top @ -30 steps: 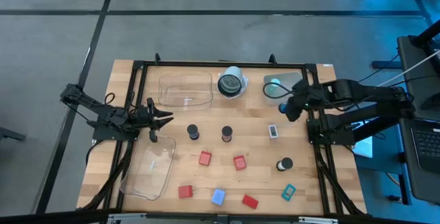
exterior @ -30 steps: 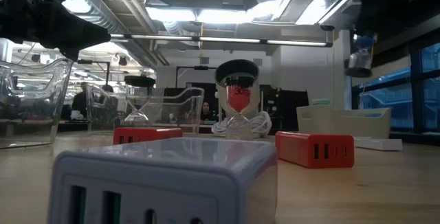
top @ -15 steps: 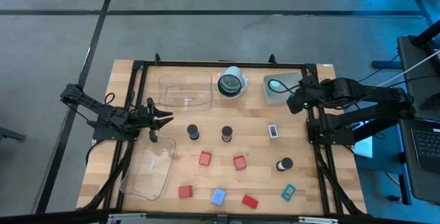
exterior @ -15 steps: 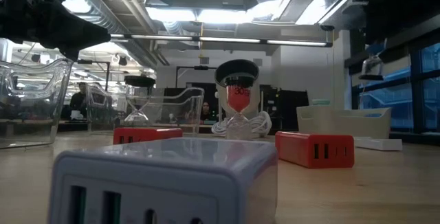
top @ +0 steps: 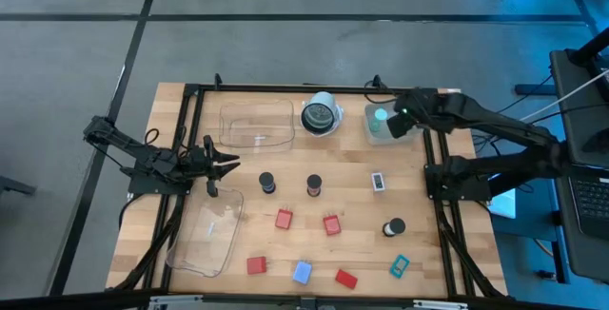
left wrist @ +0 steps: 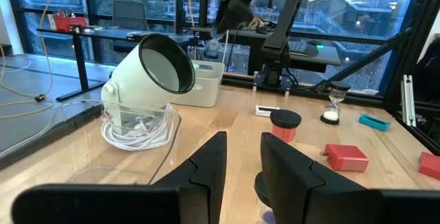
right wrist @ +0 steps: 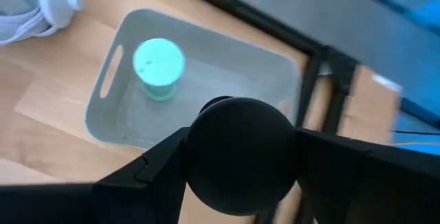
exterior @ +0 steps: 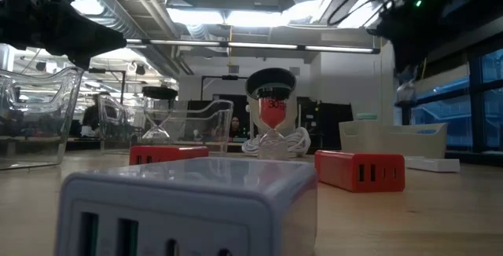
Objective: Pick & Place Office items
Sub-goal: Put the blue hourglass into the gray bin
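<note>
Right jaws around black cylinder (right wrist: pixel 237 152)

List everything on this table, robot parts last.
Clear trays: two, transparent; one at the far edge, one near left.
Round white device: one, far centre.
Grey bin: one, far right.
Teal-capped timer: one, inside bin.
Black-capped timers: three, standing mid-table.
Red blocks: four, near half.
Pale-blue block: one, near edge.
Teal rectangle: one, near right.
White rectangle: one, right of centre.
Left pincer: left side, waiting.
Right pincer: over bin, gripping a black-capped item.
</note>
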`<state>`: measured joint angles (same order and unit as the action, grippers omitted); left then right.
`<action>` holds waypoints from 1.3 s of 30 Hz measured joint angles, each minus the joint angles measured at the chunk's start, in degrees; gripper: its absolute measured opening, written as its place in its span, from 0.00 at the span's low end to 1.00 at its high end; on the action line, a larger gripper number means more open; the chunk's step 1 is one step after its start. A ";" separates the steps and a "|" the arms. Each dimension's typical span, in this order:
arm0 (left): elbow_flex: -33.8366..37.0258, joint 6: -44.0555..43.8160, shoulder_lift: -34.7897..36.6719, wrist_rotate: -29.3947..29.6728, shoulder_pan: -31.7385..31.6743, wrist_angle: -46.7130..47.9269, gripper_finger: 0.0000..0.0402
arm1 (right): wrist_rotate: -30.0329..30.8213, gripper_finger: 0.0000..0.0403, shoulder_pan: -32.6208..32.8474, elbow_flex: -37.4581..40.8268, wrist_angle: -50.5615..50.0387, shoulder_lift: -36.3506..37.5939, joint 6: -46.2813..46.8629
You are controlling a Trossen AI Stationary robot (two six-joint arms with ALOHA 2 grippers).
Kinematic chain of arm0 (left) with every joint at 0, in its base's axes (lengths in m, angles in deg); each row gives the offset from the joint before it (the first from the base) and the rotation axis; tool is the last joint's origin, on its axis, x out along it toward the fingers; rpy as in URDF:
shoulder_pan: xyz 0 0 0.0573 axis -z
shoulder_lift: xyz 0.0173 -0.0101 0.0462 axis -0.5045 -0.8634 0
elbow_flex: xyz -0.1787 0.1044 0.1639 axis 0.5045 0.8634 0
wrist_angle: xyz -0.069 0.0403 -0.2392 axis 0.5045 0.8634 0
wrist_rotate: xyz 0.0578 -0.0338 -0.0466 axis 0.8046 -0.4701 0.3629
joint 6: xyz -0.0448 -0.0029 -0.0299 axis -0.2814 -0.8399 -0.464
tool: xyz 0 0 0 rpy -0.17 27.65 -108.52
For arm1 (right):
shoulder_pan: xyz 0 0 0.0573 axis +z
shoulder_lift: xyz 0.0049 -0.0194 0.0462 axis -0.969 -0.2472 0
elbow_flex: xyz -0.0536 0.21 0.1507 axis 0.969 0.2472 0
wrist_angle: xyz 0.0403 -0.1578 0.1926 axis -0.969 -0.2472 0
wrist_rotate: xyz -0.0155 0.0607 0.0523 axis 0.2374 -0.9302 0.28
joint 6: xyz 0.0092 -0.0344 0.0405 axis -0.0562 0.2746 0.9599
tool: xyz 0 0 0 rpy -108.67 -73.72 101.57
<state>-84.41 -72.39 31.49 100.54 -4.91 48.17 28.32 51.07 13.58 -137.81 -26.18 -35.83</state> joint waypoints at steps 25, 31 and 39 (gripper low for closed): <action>-0.01 0.01 0.01 0.00 0.01 0.00 0.22 | -15.25 0.55 -19.72 16.18 29.74 -8.99 -12.80; 0.00 0.02 0.00 0.00 0.00 0.00 0.22 | -15.15 0.55 -19.78 12.75 29.32 -12.32 -14.16; 0.00 0.02 0.02 0.00 0.00 0.00 0.21 | -16.86 0.55 -20.00 10.38 29.50 -15.93 -15.35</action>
<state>-84.40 -72.37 31.51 100.54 -4.91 48.17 11.46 31.06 23.96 -108.32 -42.11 -51.18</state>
